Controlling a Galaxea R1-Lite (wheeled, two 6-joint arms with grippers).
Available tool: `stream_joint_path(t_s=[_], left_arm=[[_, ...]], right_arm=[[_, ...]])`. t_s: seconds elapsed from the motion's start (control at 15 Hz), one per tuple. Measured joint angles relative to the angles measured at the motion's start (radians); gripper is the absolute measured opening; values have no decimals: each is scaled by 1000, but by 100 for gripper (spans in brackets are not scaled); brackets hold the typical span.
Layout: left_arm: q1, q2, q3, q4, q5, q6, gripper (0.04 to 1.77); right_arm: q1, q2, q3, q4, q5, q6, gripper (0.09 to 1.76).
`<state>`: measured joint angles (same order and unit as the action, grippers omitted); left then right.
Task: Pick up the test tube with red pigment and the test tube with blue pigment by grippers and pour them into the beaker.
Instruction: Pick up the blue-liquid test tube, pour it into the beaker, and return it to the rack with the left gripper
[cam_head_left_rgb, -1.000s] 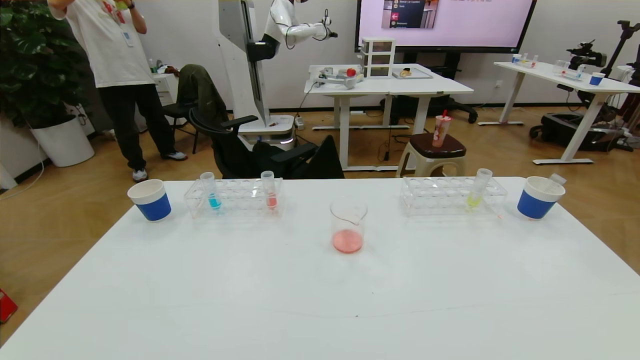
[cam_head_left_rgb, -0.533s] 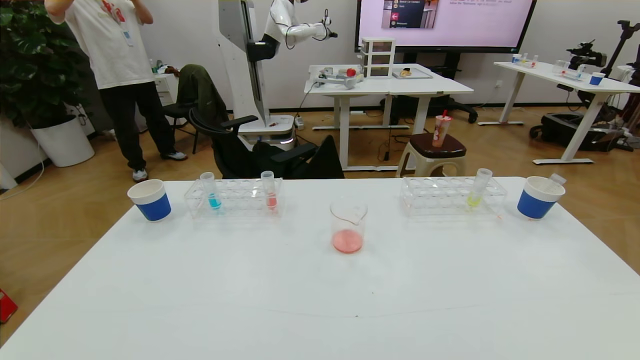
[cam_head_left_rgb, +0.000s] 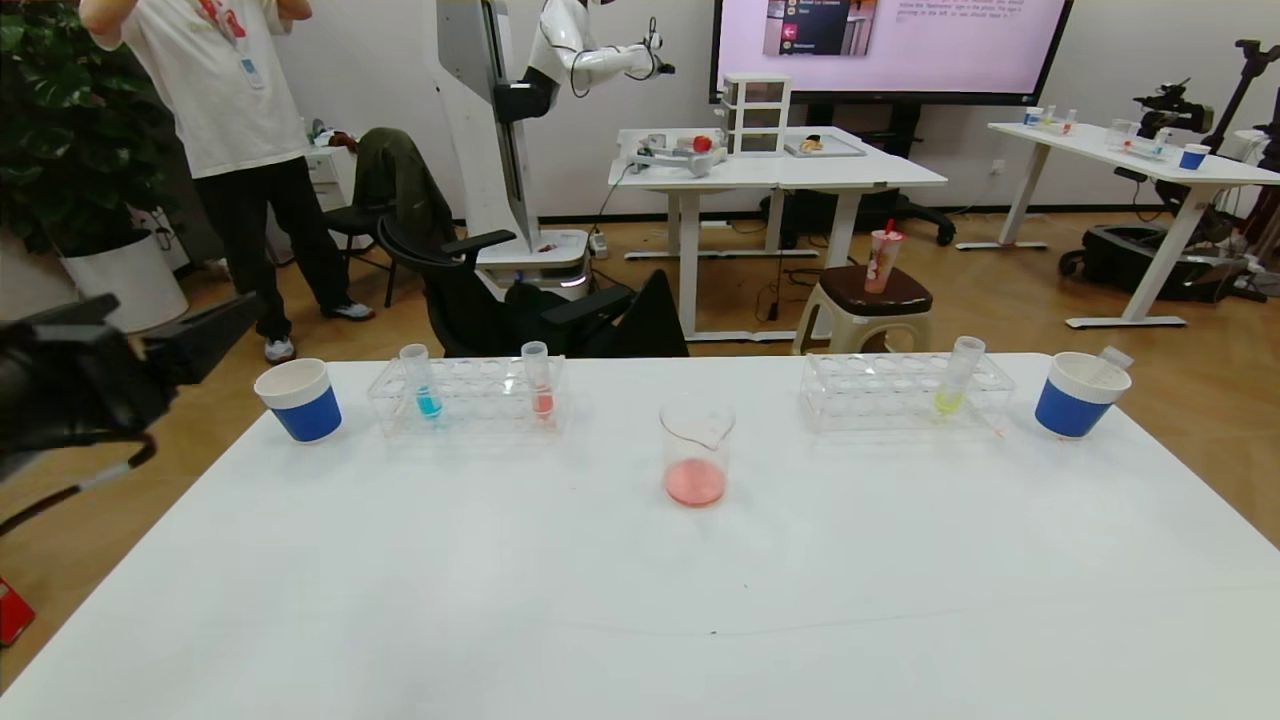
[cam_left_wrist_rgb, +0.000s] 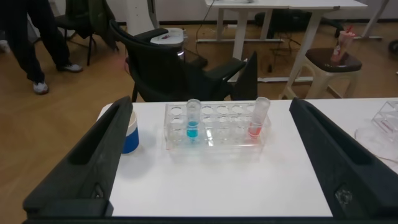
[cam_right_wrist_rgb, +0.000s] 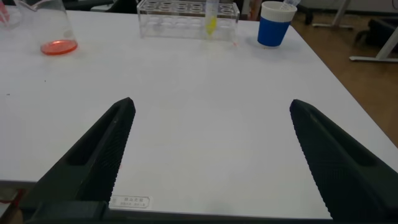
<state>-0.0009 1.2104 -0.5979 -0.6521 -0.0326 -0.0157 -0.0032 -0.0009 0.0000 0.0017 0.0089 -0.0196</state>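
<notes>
Approach step. Left gripper (cam_head_left_rgb: 215, 330) off the table's left edge, jaws spread, empty. Right gripper (cam_right_wrist_rgb: 208, 155) low, wide open. Beaker (cam_head_left_rgb: 696, 449) mid-table. Beyond, left rack (cam_head_left_rgb: 468, 395) holds blue tube (cam_head_left_rgb: 422, 381) and red tube (cam_head_left_rgb: 539, 379). Next: align left on blue cup.

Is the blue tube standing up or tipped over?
Standing up. The test tube with blue pigment sits upright in the clear rack, mouth up, blue liquid at its bottom.
</notes>
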Motion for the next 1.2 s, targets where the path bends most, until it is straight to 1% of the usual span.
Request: stream_joint_path(t_s=[0.2, 0.47, 0.67, 0.73, 0.8, 0.93, 1.2], left_arm=[[1, 220, -1, -239, 1, 0, 176], [1, 488, -1, -456, 1, 1, 176], [2, 678, 1, -664, 8, 0, 176], [2, 734, 2, -719, 10, 1, 176], [1, 787, 3, -763, 11, 1, 176], [-3, 879, 2, -817, 11, 4, 176], [-2, 987, -57, -833, 20, 4, 176]], right_arm=[[0, 0, 0, 0, 0, 0, 174], [0, 0, 0, 0, 0, 0, 174], [0, 0, 0, 0, 0, 0, 174], [0, 0, 0, 0, 0, 0, 174], [0, 0, 0, 0, 0, 0, 174], [0, 0, 0, 0, 0, 0, 174], [0, 0, 0, 0, 0, 0, 174]])
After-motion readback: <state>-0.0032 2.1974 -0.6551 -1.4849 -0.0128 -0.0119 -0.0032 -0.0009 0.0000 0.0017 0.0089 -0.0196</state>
